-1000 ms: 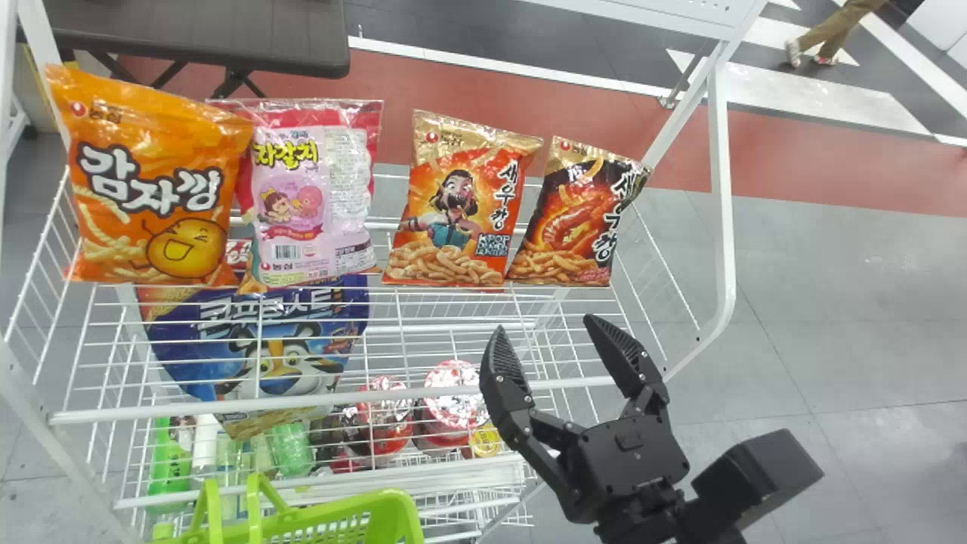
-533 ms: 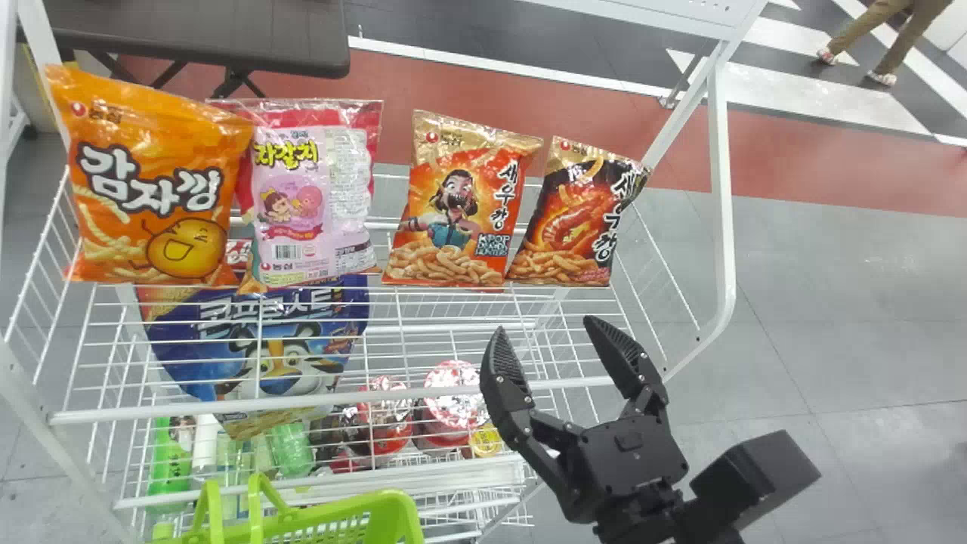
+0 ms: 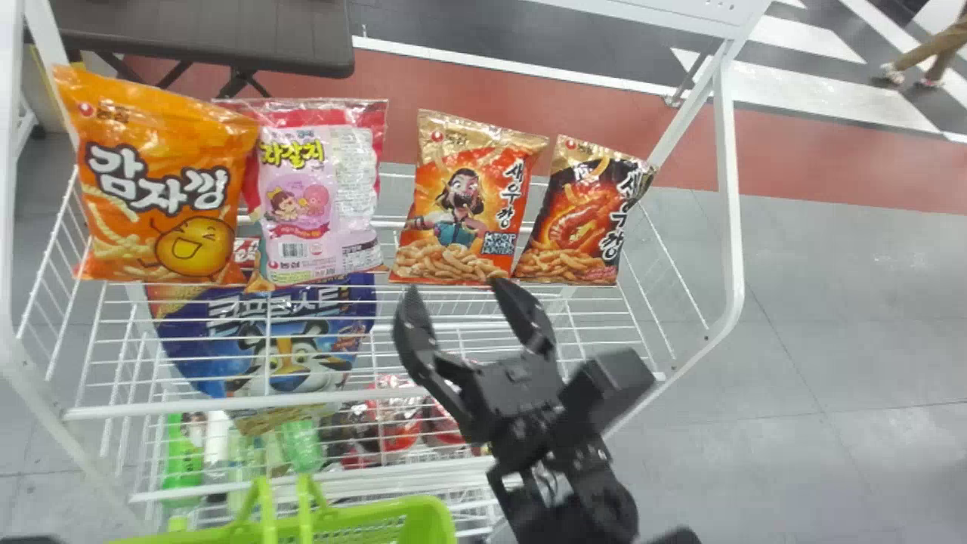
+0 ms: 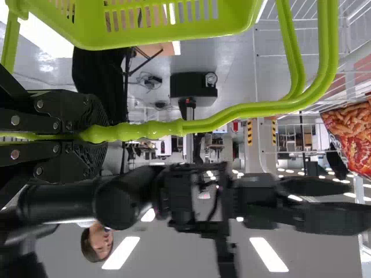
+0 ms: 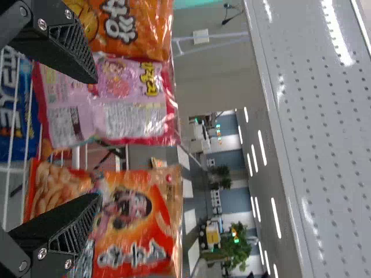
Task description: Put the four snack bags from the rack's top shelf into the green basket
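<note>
Four snack bags stand on the rack's top shelf: an orange bag [image 3: 155, 181], a pink bag [image 3: 317, 196], a red-orange bag [image 3: 464, 204] and a black-and-red bag [image 3: 585, 215]. My right gripper [image 3: 464, 291] is just in front of the red-orange bag, open, nothing between its fingers. In the right wrist view the open right gripper [image 5: 98, 139] faces the pink bag [image 5: 110, 101] and the red-orange bag [image 5: 130, 220]. The green basket [image 3: 363, 521] is at the head view's bottom edge. In the left wrist view my left gripper [image 4: 104, 133] is shut on the basket's handle [image 4: 156, 128].
The shelf's white front rail [image 3: 249, 404] runs below the bags, and a white rack post [image 3: 727, 189] rises at the right. Lower down are a blue cereal bag [image 3: 287, 355], bottles and red-lidded cups. A dark table [image 3: 204, 34] stands behind the rack.
My right gripper has moved left and up in the head view, toward the red-orange bag, staying open. The green basket has shifted slightly right. All four bags still stand on the shelf.
</note>
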